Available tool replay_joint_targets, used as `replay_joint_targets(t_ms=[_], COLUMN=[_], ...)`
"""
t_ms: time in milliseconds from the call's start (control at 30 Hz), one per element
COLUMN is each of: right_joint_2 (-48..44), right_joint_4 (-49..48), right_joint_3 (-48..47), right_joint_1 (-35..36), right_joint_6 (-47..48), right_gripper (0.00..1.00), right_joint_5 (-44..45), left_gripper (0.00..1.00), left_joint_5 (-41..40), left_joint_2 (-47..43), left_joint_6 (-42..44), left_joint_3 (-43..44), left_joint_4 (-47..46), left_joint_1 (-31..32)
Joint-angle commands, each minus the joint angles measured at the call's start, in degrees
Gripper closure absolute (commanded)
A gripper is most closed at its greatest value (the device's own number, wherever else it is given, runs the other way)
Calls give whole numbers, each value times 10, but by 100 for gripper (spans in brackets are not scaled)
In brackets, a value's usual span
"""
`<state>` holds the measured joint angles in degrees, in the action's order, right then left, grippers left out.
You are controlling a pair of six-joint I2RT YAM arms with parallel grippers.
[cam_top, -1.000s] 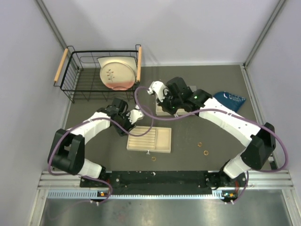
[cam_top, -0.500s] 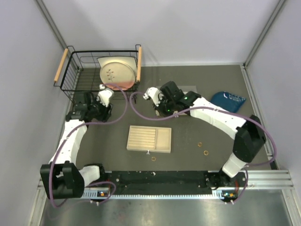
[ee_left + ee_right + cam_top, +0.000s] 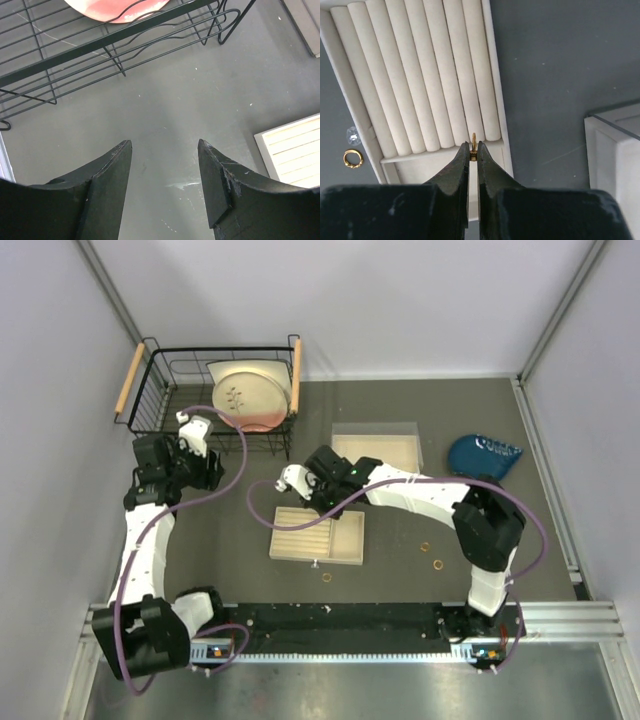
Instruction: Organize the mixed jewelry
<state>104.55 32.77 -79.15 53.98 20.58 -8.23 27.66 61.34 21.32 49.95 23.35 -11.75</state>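
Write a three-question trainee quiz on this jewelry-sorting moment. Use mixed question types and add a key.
1. True or false: the left gripper is open and holds nothing.
2. What does the right gripper pinch? A) a silver hoop B) a gold ring C) a plate
3. In the top view, how many loose gold rings lie to the right of the ridged tray?

Key: 1 true; 2 B; 3 two.
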Motion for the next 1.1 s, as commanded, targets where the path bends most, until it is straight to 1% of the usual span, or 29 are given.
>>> replay_joint_targets(t_ms=[0,600,1067], right_joint_2=[19,57,78], right_joint_4=[-26,-39,-51], right_joint_3=[-22,-39,-33], right_joint_1=[11,22,28], right_joint_6=[13,38,54], right_gripper=[100,100,100], right_joint_5=[3,24,37], left_gripper=[39,39,40], left_joint_5=[26,50,63], left_joint_2=[-10,-5,-7], left_joint_6=[-21,-13,-9], left_joint_3=[-11,-27,-32], left_joint_4=[-34,-34,-33], left_joint_1=[-9,-17,-24])
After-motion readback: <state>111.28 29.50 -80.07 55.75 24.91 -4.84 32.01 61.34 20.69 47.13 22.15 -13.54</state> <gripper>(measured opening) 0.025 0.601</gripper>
